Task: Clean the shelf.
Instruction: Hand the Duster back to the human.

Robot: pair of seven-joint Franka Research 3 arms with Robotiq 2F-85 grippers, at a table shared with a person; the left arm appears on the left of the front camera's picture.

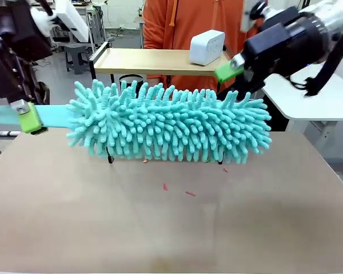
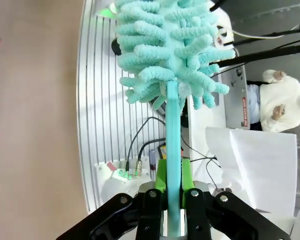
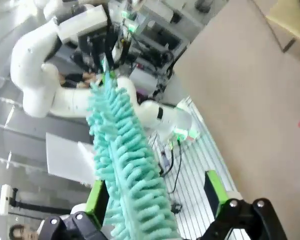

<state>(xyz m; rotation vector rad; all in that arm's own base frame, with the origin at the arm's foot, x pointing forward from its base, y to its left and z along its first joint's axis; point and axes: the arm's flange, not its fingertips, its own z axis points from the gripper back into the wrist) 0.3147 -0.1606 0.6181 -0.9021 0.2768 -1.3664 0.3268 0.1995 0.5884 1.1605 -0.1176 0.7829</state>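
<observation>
**Duster held level in front of shelf**

Teal microfibre duster point(image 1: 168, 123) stretches across the middle of the front view, its flat handle point(image 1: 51, 117) clamped between the green pads of the left tool point(image 1: 27, 119) at picture left. The left wrist view confirms the grip: both fingers press against the handle point(image 2: 173, 165) from either side. The right tool point(image 1: 235, 67) sits at the duster's far end, and the right wrist view shows its green-padded fingers point(image 3: 96, 200) spread wide on both sides of the fluffy head point(image 3: 127, 170), apparently not squeezing it. The shelf point(image 1: 154, 60) stands behind the duster at the far side of the brown surface point(image 1: 171, 217), its light wooden top board carrying a small white box point(image 1: 206, 47). A person in an orange top point(image 1: 188, 23) stands beyond it. Small reddish scraps point(image 1: 190, 194) lie on the surface nearer the camera.
</observation>
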